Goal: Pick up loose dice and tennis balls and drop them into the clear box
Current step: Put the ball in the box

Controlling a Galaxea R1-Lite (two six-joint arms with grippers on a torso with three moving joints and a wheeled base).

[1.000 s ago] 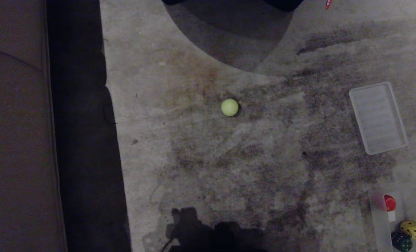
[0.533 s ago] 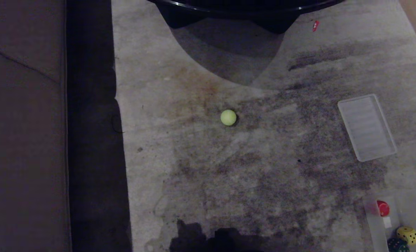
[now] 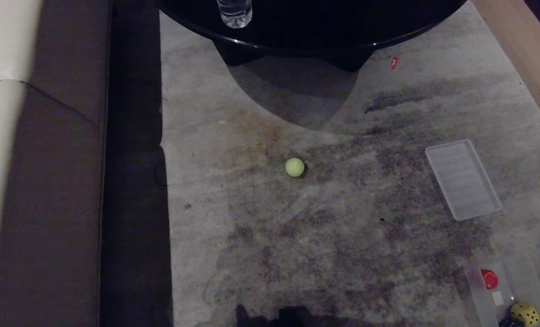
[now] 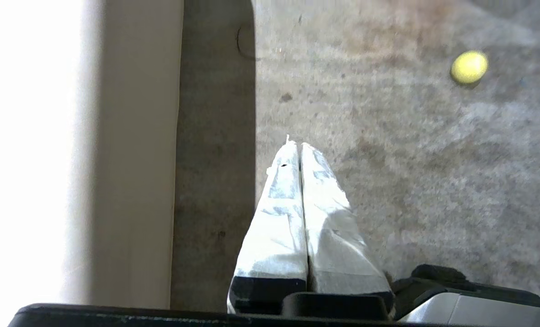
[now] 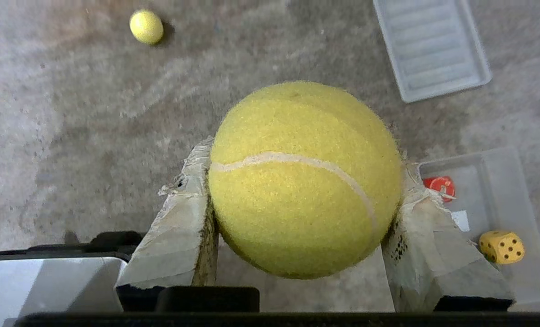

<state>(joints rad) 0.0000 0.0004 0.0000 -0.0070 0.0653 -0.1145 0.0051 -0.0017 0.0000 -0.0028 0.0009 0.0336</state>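
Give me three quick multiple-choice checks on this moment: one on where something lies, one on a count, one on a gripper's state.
1. Where does the ribbed lid lie?
A. On the carpet, apart from the clear box
B. Closed on the clear box
C. On the black table

2. How many tennis balls show in the right wrist view?
A. One
B. Two
C. Four

3. What is the right gripper doing?
A. Open and empty
B. Shut on a die
C. Clamped on a tennis ball

Answers:
1. A, the lid lies flat on the carpet with bare floor between it and the box.
2. B, the held ball is between the fingers and the loose ball is on the carpet.
3. C, both taped fingers press the held ball's sides.
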